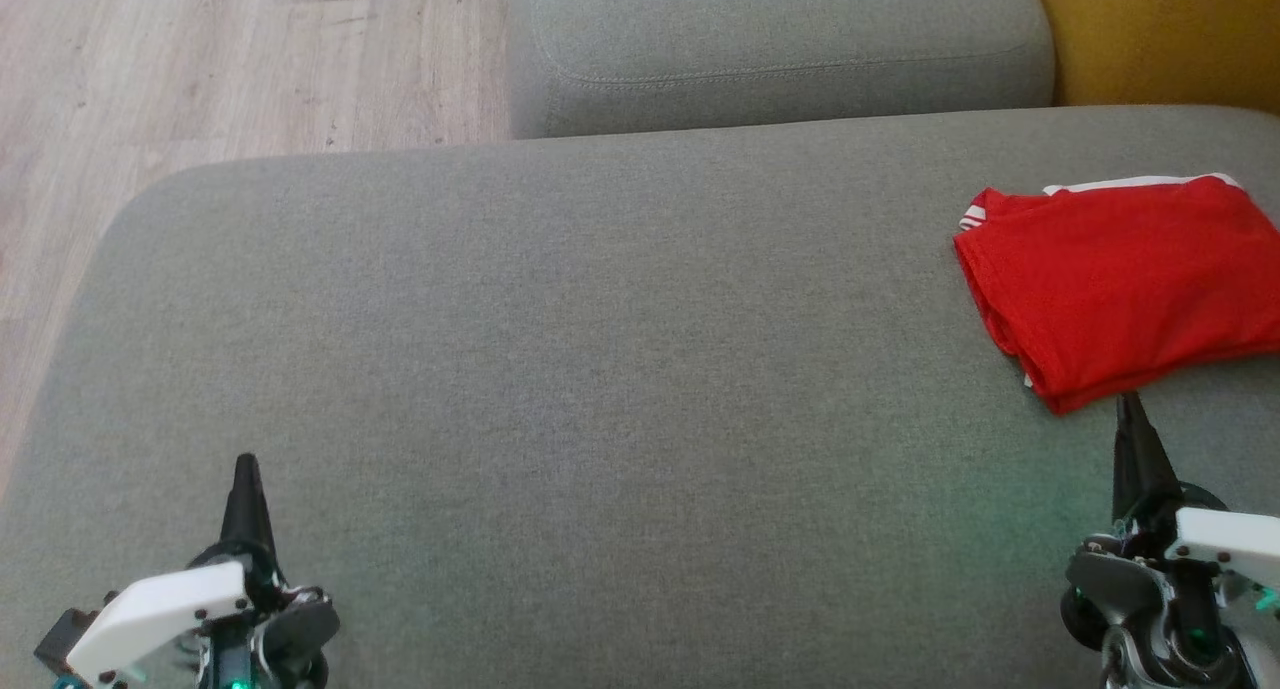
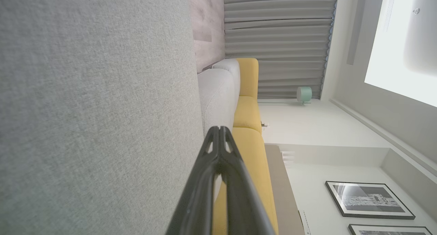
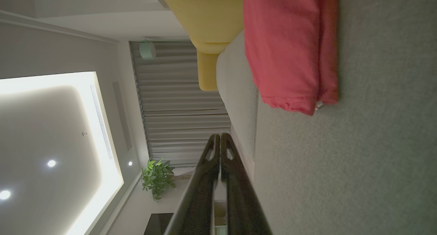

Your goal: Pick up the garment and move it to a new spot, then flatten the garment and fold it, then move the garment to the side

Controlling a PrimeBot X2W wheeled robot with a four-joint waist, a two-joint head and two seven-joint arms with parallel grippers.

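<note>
While the folded red garment (image 1: 1120, 279) lies on the sofa (image 1: 560, 349), the left gripper (image 1: 245, 464) and right gripper (image 1: 1129, 404) have jaws together.

Grey sofa (image 1: 560, 369) w/ yellow backrest (image 1: 1150, 39), wood floor (image 1: 250, 59), grey curtains (image 2: 280, 40).

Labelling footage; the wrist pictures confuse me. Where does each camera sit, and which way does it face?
Head view: on the head, facing down at grey cushion and red garment; left gripper and right gripper show.
Left wrist view: on that wrist, along shut jaws, over the cushion toward curtains.
Right wrist view: on that wrist, along shut jaws, past the garment toward curtains.
Shared: both wrist views see the curtains.
</note>
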